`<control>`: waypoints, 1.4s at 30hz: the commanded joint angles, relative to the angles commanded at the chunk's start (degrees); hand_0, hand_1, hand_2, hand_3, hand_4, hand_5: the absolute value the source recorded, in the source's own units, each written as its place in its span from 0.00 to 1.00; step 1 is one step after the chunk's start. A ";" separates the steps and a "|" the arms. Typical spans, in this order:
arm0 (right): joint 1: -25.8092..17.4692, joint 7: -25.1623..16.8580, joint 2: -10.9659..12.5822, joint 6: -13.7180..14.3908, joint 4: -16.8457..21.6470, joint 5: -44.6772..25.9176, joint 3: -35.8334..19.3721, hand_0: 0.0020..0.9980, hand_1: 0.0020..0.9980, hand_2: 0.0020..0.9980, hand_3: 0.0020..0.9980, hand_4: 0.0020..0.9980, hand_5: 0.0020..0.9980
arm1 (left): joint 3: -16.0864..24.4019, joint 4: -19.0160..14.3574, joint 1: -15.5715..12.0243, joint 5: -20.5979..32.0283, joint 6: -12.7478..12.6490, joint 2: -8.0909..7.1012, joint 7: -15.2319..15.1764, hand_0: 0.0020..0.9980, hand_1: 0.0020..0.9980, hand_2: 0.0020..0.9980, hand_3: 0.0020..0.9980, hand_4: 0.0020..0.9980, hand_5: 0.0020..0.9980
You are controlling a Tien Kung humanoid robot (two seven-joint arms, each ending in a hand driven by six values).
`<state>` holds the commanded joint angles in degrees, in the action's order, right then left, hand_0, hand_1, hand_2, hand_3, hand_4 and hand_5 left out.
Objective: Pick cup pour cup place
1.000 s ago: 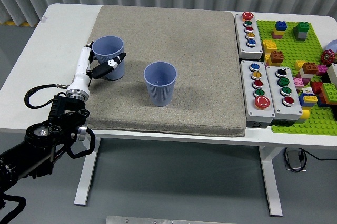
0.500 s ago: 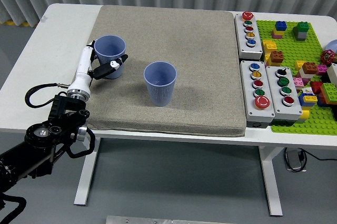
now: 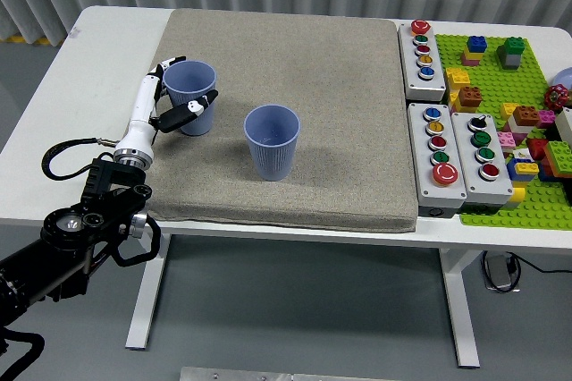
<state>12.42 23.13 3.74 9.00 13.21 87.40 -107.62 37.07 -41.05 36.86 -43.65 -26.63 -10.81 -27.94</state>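
One hand is in my view, the left hand (image 3: 174, 99), and I see its fingers (image 3: 193, 109) wrapped around the left blue cup (image 3: 189, 97), clamped on its side wall with the thumb across the near face. That cup is upright at the left part of the tan mat (image 3: 295, 50). Just to its right and a little nearer me, apart from it, stands the second blue cup (image 3: 272, 141), upright and open-mouthed. Beyond the mat's right edge I see three button boxes (image 3: 437, 144) on the white table (image 3: 107, 50), then a green baseplate (image 3: 500, 202) carrying coloured bricks (image 3: 527, 144).
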 joint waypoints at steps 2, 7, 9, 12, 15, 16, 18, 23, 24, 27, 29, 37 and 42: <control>0.01 0.00 0.00 -0.02 0.00 0.05 -0.03 0.70 0.67 0.61 0.61 0.00 0.32 | -0.03 -0.01 -0.05 0.01 0.01 -0.03 0.00 0.70 0.74 0.86 0.85 0.95 0.37; 0.00 0.05 0.00 -0.01 0.00 0.04 -0.06 0.70 0.67 0.61 0.61 0.00 0.32 | 0.36 -0.49 -0.26 -0.35 0.07 -0.24 -0.01 0.70 0.75 0.86 0.85 0.96 0.37; -0.01 0.03 0.02 -0.01 -0.01 0.03 -0.09 0.70 0.67 0.61 0.61 0.00 0.32 | 0.70 -0.83 -0.53 -0.68 0.03 -0.41 0.02 0.70 0.75 0.86 0.85 0.96 0.37; 0.03 0.00 0.05 0.00 -0.02 -0.04 -0.12 0.70 0.67 0.61 0.61 0.00 0.32 | 0.91 -1.24 -0.80 -1.27 -0.03 -0.54 0.11 0.71 0.76 0.86 0.85 0.97 0.37; 0.08 0.00 0.06 0.03 -0.02 -0.18 -0.06 0.70 0.67 0.61 0.61 0.00 0.32 | 1.24 -1.74 -0.93 -1.71 0.03 -0.64 0.21 0.71 0.76 0.86 0.85 0.97 0.37; 0.09 0.00 0.06 0.03 -0.02 -0.18 -0.06 0.70 0.67 0.61 0.61 0.00 0.32 | 1.29 -1.80 -0.94 -1.78 0.03 -0.66 0.22 0.71 0.76 0.86 0.85 0.97 0.37; 0.13 -0.02 0.12 0.02 -0.04 -0.16 -0.07 0.70 0.67 0.61 0.61 0.00 0.32 | 1.77 -2.40 -1.24 -2.55 0.00 -0.88 0.38 0.71 0.76 0.86 0.85 0.97 0.38; 0.13 -0.09 0.20 0.03 -0.07 -0.31 -0.04 0.70 0.67 0.61 0.61 0.00 0.32 | 2.61 -3.41 -2.01 -3.51 0.28 -1.13 0.69 0.71 0.76 0.86 0.85 0.97 0.38; 0.09 -0.11 0.21 0.01 -0.07 -0.25 -0.09 0.70 0.67 0.61 0.61 0.00 0.32 | 2.79 -3.57 -2.19 -3.70 0.25 -1.14 0.75 0.71 0.77 0.87 0.85 0.97 0.38; -0.02 -0.15 0.21 -0.03 -0.09 -0.15 -0.16 0.70 0.67 0.61 0.61 0.00 0.32 | 3.22 -3.79 -2.57 -4.10 0.23 -1.15 0.92 0.71 0.77 0.87 0.85 0.97 0.38; -0.15 -0.17 0.19 -0.03 -0.09 -0.10 -0.21 0.70 0.67 0.61 0.61 0.00 0.32 | 3.46 -3.94 -2.94 -4.40 0.17 -1.16 1.06 0.71 0.77 0.87 0.85 0.97 0.38; -0.55 -0.14 0.16 -0.09 -0.08 0.23 -0.34 0.70 0.67 0.61 0.61 0.00 0.32 | 4.69 -5.31 -4.22 -5.88 0.16 -1.34 1.37 0.72 0.78 0.90 0.85 0.98 0.39; -0.72 -0.17 0.18 -0.06 -0.08 0.05 -0.21 0.70 0.67 0.61 0.61 0.00 0.32 | 5.37 -6.43 -5.01 -6.58 0.14 -1.75 1.56 0.72 0.78 0.90 0.85 0.98 0.39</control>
<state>11.70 22.96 3.92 8.94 13.13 87.45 -107.83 42.45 -47.49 31.85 -50.23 -26.49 -12.56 -26.39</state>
